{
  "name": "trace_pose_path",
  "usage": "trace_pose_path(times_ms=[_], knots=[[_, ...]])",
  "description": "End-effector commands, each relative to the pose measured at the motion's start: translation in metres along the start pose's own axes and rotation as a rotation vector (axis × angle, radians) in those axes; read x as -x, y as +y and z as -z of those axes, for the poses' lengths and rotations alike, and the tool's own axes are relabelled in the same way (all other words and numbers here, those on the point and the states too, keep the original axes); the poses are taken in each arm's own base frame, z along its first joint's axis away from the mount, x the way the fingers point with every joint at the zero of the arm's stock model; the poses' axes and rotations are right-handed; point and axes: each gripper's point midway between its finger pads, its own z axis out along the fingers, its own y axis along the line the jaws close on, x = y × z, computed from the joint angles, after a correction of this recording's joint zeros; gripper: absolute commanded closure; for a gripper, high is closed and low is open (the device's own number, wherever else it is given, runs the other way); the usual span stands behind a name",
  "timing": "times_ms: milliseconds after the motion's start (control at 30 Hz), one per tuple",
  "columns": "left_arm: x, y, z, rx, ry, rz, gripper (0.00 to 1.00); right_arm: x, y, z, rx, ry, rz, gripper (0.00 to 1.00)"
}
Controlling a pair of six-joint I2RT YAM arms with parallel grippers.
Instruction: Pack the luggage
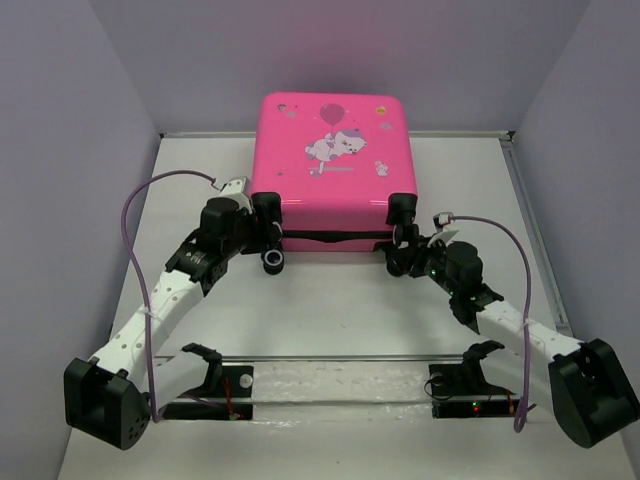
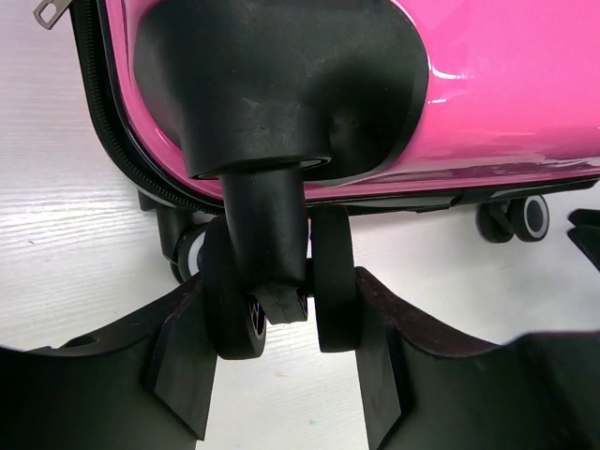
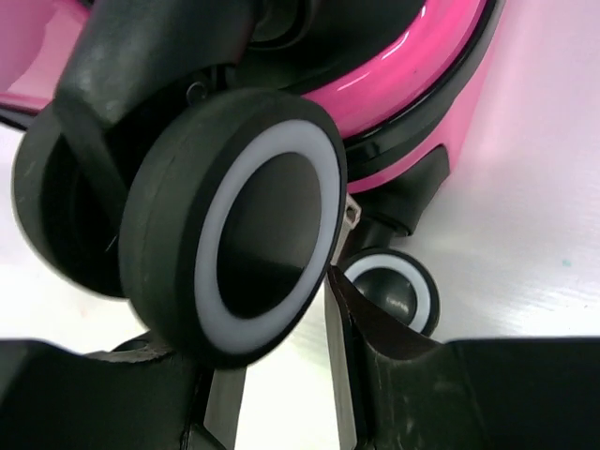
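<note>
L gripper (image 2: 281, 314) clamps near-left caster (image 2: 234, 309) of luggage (image 1: 330, 160), R gripper (image 3: 248, 319) straddles near-right caster (image 3: 234, 216), grip unclear; swivelling wheels could slip out if pulled.

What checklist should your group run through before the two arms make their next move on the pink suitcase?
1. Bright pink hard-shell suitcase lies flat on the white table, printed side up: ok.
2. Left gripper straddles a black twin caster wheel: ok.
3. Right gripper flanks a black white-ringed caster wheel: ok.
4. Both grips firm on their wheels: cannot tell.
5. Black zipper fully closed all round: cannot tell.
</note>
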Motion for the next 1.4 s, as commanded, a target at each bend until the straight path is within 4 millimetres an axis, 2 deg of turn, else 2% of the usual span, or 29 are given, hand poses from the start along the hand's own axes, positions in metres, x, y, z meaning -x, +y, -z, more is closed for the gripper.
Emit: trace_pose_path(times_ms=[0, 133, 233, 433, 633, 800, 900, 1033, 1133, 1267, 1300, 1333, 1367], knots=[[0.033, -0.052, 0.020, -0.235, -0.120, 0.024, 0.94, 0.056, 0.003, -0.008, 0.002, -0.259, 0.076, 0.58], [0.061, -0.072, 0.047, -0.304, -0.198, 0.056, 0.94, 0.051, -0.007, -0.015, -0.028, -0.262, 0.100, 0.56], [0.071, -0.078, 0.058, -0.320, -0.224, 0.060, 0.94, 0.053, -0.014, -0.016, -0.063, -0.283, 0.113, 0.55], [0.068, -0.078, 0.057, -0.325, -0.211, 0.067, 0.94, 0.048, -0.024, -0.030, -0.097, -0.266, 0.127, 0.54], [0.070, -0.081, 0.059, -0.338, -0.213, 0.062, 0.94, 0.064, -0.033, -0.022, -0.152, -0.376, 0.092, 0.55], [0.063, -0.078, 0.054, -0.327, -0.193, 0.061, 0.94, 0.069, -0.027, -0.028, -0.115, -0.399, 0.099, 0.57], [0.057, -0.074, 0.051, -0.319, -0.182, 0.061, 0.94, 0.069, -0.025, -0.031, -0.098, -0.404, 0.093, 0.69], [0.055, -0.074, 0.050, -0.318, -0.177, 0.063, 0.94, 0.073, -0.021, -0.029, -0.077, -0.434, 0.082, 0.93], [0.057, -0.081, 0.052, -0.356, -0.179, 0.065, 0.94, 0.072, -0.011, -0.025, -0.024, -0.436, 0.041, 0.93], [0.068, -0.104, 0.059, -0.474, -0.198, 0.099, 0.94, 0.041, 0.032, -0.025, 0.054, -0.384, 0.033, 0.93], [0.072, -0.110, 0.061, -0.502, -0.203, 0.108, 0.94, 0.016, 0.070, -0.025, 0.133, -0.326, 0.056, 0.93], [0.074, -0.114, 0.060, -0.521, -0.196, 0.138, 0.94, 0.000, 0.085, -0.032, 0.140, -0.289, 0.087, 0.93], [0.080, -0.124, 0.065, -0.569, -0.215, 0.140, 0.94, -0.013, 0.109, -0.030, 0.161, -0.291, 0.081, 0.93]])
